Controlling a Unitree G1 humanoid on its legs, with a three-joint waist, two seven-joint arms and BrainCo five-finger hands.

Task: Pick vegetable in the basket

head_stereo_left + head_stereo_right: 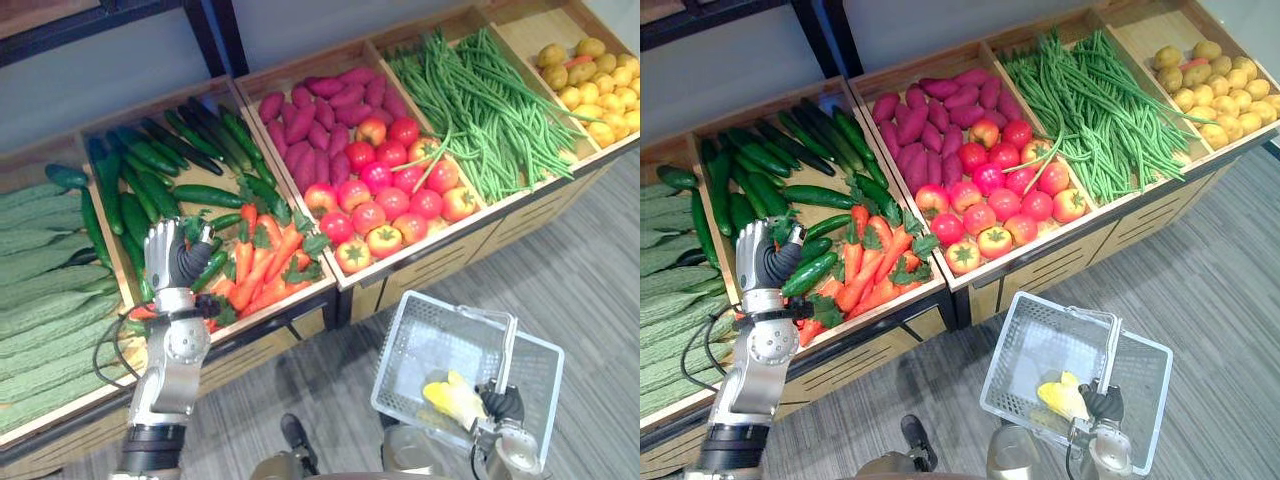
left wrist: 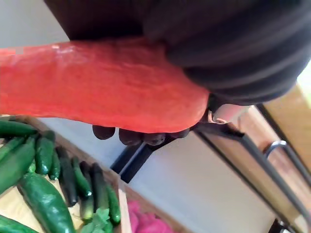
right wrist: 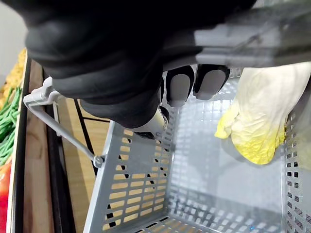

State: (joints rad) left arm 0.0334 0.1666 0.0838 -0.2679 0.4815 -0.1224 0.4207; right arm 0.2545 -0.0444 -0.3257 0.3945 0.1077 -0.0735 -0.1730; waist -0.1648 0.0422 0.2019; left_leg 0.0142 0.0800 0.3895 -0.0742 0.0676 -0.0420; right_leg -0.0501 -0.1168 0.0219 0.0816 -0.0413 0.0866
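left arm (image 1: 172,372): silver-grey shell, round disc cap near the wrist, black collar just past it, dark band at the near end. left hand (image 1: 166,256): silver back plate and fingers, dark ribbed cover on its right side, dark rounded fingertips (image 2: 130,137). right hand (image 1: 502,402): dark ribbed cover, silver-grey wrist on its near side, fingers with dark-rimmed pads (image 3: 179,86).

Floor (image 1: 590,260): grey wood-grain planks, laid diagonally in front of the stand.
Wall (image 1: 100,75): plain pale grey-blue, behind the stand.
Stand (image 1: 440,262): light wood, split into side-by-side bins, panelled front.
Frame (image 1: 207,40): dark bars crossing the wall above.
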